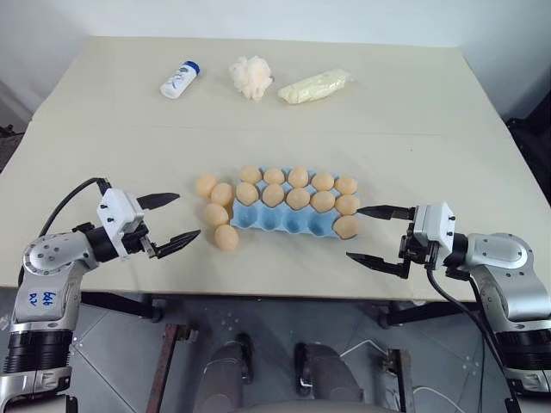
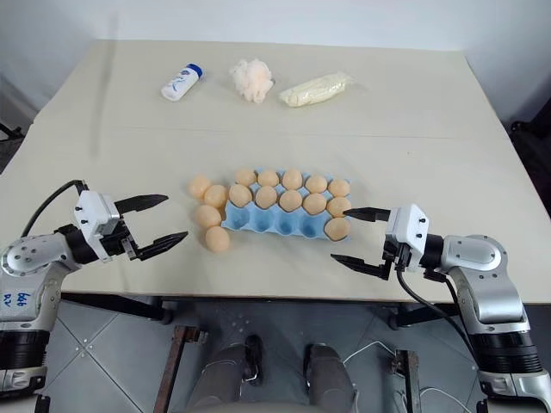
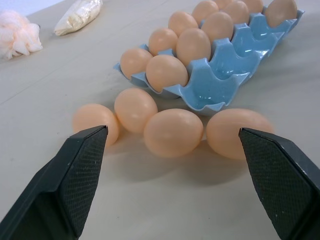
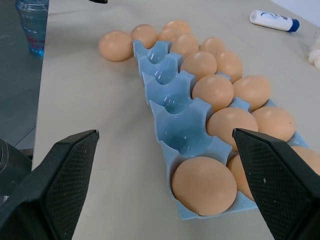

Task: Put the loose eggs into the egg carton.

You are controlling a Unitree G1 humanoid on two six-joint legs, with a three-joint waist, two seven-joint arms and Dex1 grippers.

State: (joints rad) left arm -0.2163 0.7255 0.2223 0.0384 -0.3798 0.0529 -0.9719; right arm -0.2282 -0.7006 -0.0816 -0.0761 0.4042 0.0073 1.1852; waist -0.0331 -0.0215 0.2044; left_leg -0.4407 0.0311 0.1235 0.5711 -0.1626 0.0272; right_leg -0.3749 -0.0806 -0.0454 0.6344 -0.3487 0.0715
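Eggs [image 1: 215,212], perhaps 4, lie loose beside carton [image 1: 284,220], partly overlapping; both grippers [image 1: 169,222] [image 1: 377,234] gape empty.

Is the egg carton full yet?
No. The egg carton has four empty near-row cups; four loose eggs lie beside it.

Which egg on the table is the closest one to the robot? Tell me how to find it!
Start at the blue egg carton in the middle of the table. Just off its left end lie four loose eggs on the bare tabletop. The one you want is nearest the table's front edge, by the carton's empty front row, in front of the open left tool.
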